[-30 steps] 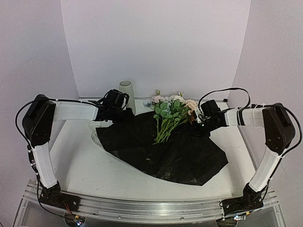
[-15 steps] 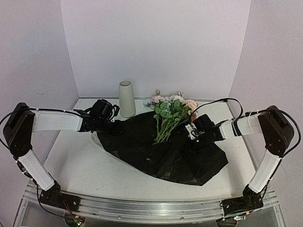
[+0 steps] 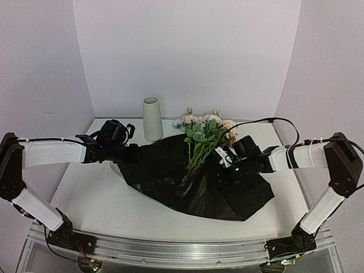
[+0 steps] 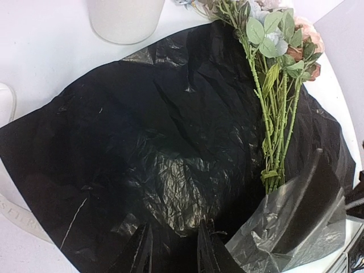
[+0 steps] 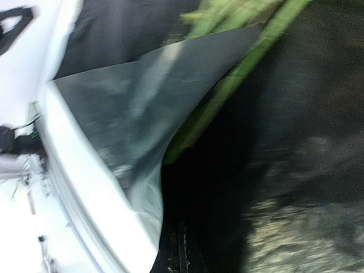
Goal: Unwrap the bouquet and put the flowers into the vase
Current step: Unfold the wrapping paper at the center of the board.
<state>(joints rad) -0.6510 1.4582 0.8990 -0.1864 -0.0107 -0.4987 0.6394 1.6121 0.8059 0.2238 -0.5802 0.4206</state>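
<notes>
Flowers laid on the spread black wrapping sheet, vase upright nearby.
In the top view the flowers are seen on the sheet's far half, blooms toward 12 o'clock and stem ends toward 6 o'clock. The white vase is stood on the tabletop at 10 o'clock from the blooms, just off the sheet's far edge. The left fingers are set at the sheet's 9 o'clock edge, slightly parted over crinkled paper (whether it is grasped cannot be told). The right fingers are clenched at 3 o'clock from the stem ends, where a grey flap of sheet is raised.
</notes>
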